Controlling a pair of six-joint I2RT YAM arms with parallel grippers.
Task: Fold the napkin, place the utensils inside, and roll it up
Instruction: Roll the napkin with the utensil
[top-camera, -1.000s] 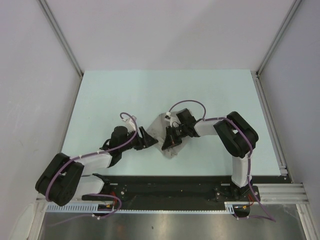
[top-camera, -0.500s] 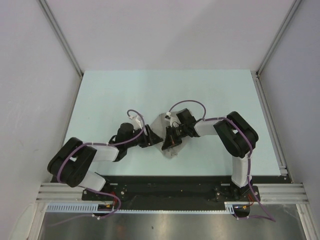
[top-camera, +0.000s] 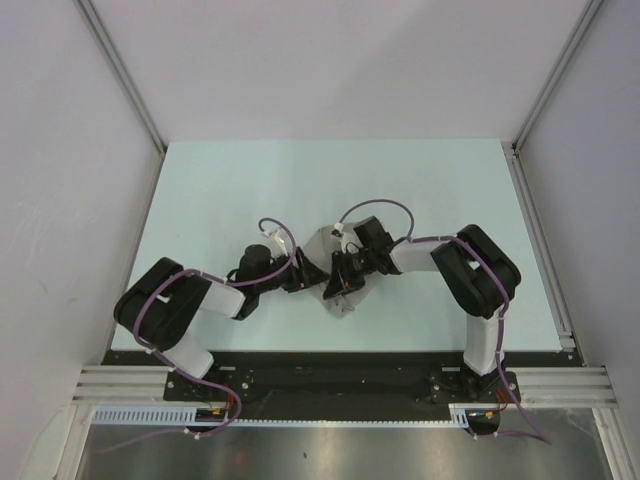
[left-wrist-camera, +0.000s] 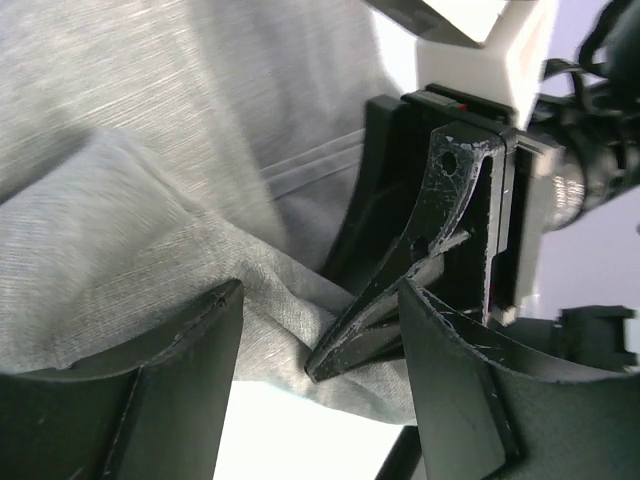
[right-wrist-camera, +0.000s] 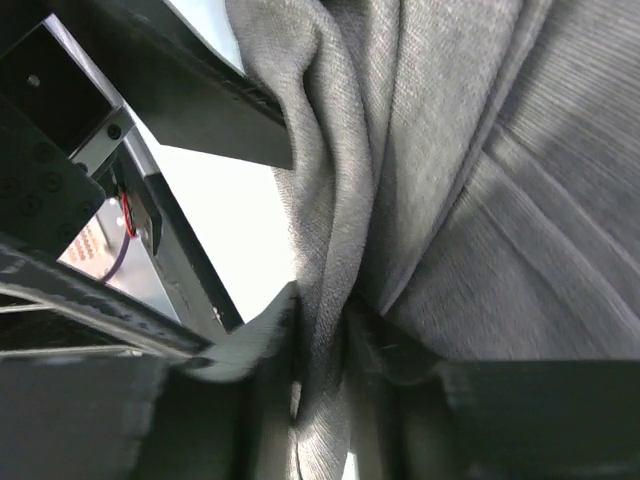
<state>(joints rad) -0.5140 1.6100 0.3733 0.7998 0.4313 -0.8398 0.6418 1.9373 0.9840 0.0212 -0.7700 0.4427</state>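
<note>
Two grippers meet at one bunched napkin (top-camera: 326, 245) lying on the surface (top-camera: 250, 190).
Right gripper (right-wrist-camera: 322, 320) reaches in from the napkin's right side, jaws narrow, pinching a gathered fold of cloth. Left gripper (left-wrist-camera: 320, 300) sits at the napkin's left edge, jaws wide, with loose cloth lying between them ungripped and a right finger (left-wrist-camera: 440, 220) just beyond.

The napkin (left-wrist-camera: 150, 150) is matte woven cloth; the left tool (left-wrist-camera: 320, 300) is scuffed plastic.
</note>
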